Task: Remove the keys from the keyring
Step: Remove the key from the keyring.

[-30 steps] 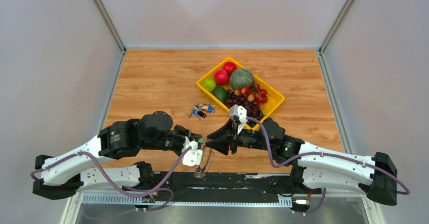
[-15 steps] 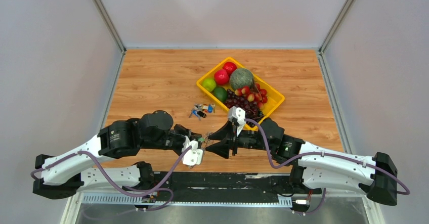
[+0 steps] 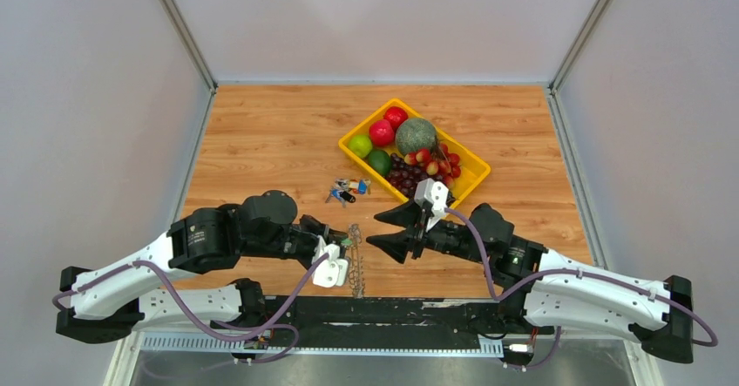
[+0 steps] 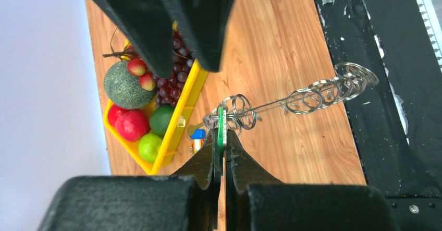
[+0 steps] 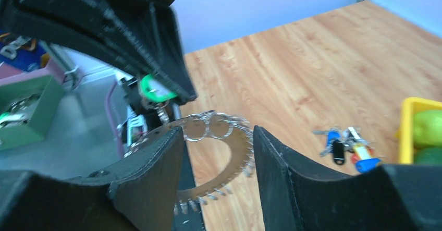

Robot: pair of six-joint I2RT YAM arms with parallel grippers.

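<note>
My left gripper is shut on the small green tag of the keyring. The ring hangs from it near the table's front edge. In the left wrist view the ring is edge on, its silver loops bunched at both ends. The loops form a saw-toothed arc in the right wrist view, just beyond my right gripper. The right gripper is open and empty, a little right of the ring and not touching it. The tag shows between the left fingers.
A small bunch of blue, red and black keys lies on the wood behind the grippers. A yellow tray holds a melon, apples, limes and grapes. The black front rail lies under the ring's lower end.
My right gripper has drawn back to the right, away from the left gripper. The keyring now shows hanging free from the left gripper, which has stayed put.
</note>
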